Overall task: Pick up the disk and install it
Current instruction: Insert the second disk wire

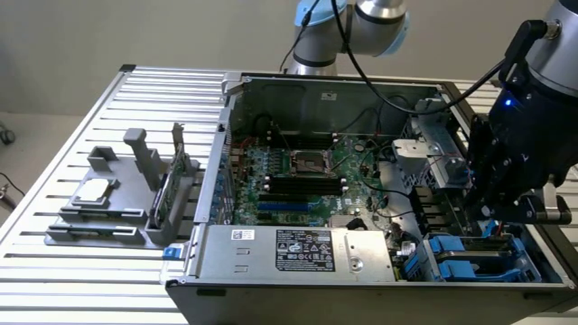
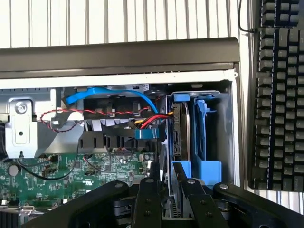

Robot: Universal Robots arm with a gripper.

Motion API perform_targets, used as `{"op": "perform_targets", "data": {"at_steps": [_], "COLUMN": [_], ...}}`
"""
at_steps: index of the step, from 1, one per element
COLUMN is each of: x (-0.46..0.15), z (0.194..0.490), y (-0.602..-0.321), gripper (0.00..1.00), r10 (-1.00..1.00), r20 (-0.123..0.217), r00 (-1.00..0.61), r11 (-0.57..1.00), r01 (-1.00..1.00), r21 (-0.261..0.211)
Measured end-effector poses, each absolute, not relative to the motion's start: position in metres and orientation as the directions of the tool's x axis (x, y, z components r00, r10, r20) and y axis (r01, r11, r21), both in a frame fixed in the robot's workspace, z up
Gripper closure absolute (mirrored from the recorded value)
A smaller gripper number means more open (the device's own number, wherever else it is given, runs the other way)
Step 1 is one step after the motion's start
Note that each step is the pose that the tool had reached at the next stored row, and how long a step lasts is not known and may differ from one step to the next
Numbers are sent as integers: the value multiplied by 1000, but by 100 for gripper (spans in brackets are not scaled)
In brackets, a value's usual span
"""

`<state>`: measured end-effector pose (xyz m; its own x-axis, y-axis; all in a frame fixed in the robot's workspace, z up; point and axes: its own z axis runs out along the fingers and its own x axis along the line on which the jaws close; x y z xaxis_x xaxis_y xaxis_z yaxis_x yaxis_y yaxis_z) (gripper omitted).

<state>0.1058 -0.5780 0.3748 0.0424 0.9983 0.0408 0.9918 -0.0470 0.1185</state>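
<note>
One disk (image 2: 176,130) in its blue bracket stands on edge in the drive bay at the corner of the open computer case (image 1: 271,271). We see the hand (image 2: 166,190) directly over that bay, fingers (image 2: 147,199) narrowly parted, and they do not grip it.

Plain beige wall (image 1: 181,34) at twelve o'clock, slatted metal table (image 1: 81,135) below, pale floor (image 1: 27,132) at nine o'clock
</note>
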Motion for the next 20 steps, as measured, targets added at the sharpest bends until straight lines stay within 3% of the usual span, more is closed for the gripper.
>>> {"op": "perform_targets", "data": {"at_steps": [20], "x": [134], "z": [388], "y": [-571], "gripper": [75], "r10": [999], "r20": [25], "r00": [43], "r11": [-45], "r01": [993], "r21": [108]}}
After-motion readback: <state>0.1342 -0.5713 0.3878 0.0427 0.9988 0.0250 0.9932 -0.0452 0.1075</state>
